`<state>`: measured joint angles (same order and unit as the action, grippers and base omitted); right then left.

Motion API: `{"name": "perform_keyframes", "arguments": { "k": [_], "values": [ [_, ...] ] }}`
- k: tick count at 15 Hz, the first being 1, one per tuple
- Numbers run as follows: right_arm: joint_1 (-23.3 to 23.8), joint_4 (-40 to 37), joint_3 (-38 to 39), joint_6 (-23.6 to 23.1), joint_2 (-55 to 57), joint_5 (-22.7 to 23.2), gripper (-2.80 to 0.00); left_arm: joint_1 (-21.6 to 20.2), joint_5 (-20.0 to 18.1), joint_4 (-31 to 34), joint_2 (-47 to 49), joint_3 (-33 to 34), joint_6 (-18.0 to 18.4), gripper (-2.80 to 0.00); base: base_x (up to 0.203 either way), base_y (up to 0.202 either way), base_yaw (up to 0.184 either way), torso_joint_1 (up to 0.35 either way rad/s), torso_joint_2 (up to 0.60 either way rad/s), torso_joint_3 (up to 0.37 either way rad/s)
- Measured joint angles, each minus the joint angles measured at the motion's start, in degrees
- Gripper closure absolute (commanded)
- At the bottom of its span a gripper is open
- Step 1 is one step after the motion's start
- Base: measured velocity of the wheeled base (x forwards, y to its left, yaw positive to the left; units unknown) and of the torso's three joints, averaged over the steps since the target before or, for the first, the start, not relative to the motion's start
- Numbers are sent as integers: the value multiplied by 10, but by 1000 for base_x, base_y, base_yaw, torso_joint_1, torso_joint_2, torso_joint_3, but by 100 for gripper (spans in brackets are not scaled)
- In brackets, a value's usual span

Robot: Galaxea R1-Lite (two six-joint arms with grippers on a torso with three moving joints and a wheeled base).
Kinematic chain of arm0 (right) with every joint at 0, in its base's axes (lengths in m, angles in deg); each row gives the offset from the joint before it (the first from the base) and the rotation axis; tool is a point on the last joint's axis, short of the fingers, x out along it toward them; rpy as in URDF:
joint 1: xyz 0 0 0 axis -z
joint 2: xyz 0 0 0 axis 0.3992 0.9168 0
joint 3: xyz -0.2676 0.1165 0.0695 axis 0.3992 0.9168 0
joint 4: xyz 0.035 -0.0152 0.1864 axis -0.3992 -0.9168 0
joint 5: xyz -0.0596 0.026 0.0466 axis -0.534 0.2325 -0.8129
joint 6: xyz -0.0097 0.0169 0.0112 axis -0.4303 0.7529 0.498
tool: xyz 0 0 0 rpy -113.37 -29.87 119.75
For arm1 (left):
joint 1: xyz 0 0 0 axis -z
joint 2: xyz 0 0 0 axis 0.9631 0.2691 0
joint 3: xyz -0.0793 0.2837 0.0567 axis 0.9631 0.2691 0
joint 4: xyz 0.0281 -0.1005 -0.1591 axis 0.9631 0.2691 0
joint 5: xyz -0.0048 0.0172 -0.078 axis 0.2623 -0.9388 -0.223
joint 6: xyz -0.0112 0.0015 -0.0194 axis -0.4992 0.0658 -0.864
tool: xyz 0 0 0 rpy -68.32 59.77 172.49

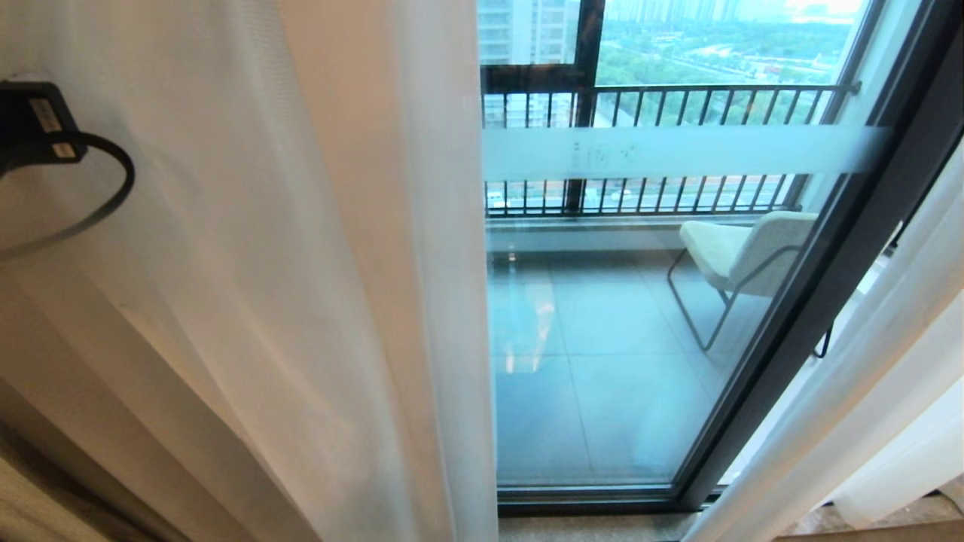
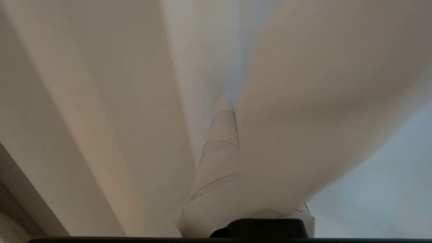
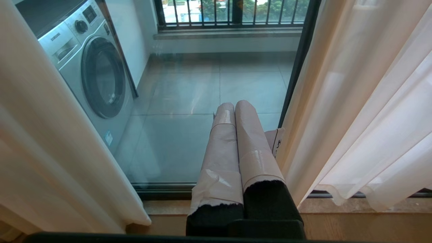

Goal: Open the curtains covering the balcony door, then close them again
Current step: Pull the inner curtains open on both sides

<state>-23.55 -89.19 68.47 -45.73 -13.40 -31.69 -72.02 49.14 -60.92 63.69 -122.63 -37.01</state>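
We have the curtains parted: the left curtain panel [image 1: 301, 263] fills the left half of the head view in long vertical folds, and the right curtain panel [image 1: 866, 421] hangs at the lower right edge. Between them the balcony door [image 1: 821, 301] stands bare, its glass crossed by a frosted band [image 1: 678, 150] in the upper middle of the frame and its dark frame running diagonally down the right. Through the glass we see a pale chair [image 1: 745, 256] on the tiled balcony and the black railing [image 1: 663, 98] above it. By our reading, the opening half of the task is largely done and the panels sit apart because we have drawn them aside; the closing half is not yet done.

Our left gripper [image 2: 233, 101] is buried in the left panel. In the left wrist view one tape-wrapped finger [image 2: 219, 148] shows at lower centre, and cloth drapes over the other; the jaws are pressed together with a fold of the curtain pinched between them. That hold is, we judge, what keeps this panel gathered to the side. In the head view only the arm's black camera block and looped cable [image 1: 45, 143] show at the upper left edge.

Our right gripper [image 3: 234, 108] hangs idle at lower centre of its own view, its two wrapped fingers touching along their length and holding nothing, the right panel's wavy hem [image 3: 351, 199] just beside it and a washing machine [image 3: 91, 67] at upper left beyond the glass.
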Motion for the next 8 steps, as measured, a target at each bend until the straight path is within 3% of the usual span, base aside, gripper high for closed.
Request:
{"name": "perform_keyframes", "arguments": {
  "k": [8],
  "values": [
    [1,0,0,0,0,0,0,9,-21,7,-5,4,-4,0,0,0,0,0,0,0]
  ]
}}
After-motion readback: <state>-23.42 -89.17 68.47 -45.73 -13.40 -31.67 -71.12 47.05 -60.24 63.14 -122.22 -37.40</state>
